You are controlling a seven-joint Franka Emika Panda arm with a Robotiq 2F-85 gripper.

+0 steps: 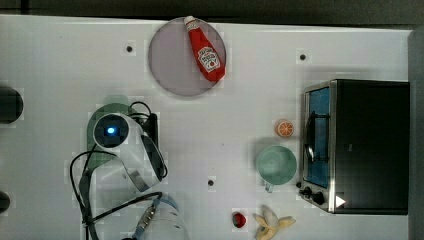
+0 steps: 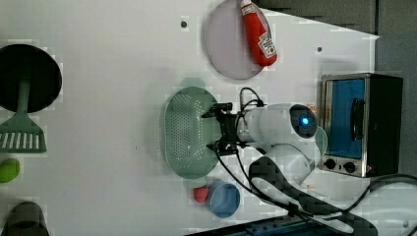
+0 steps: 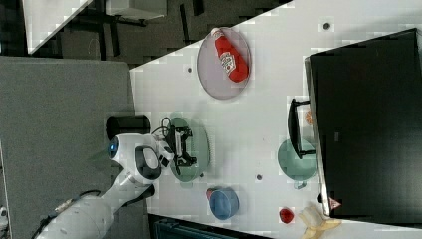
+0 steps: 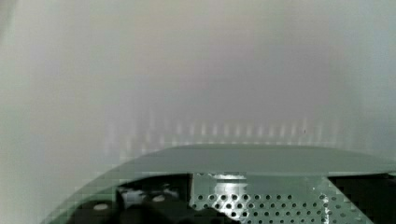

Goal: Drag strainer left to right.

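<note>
White bench [image 1: 60,60] with small dark bolt holes; evenly lit. In the right view, dark floor [image 3: 149,45] beyond its edge, and a grey panel [image 3: 59,109] alongside me.

Strainer [image 2: 184,132] at the left view's table [image 2: 108,73] centre, gripper [image 2: 220,129] over its right edge; plate [image 2: 227,49] bearing ketchup bottle [image 2: 259,34] above; toaster oven [image 2: 361,123] at the left view's far right; bowl [image 2: 225,199] below the strainer; spatula [image 2: 22,130] at far left
</note>
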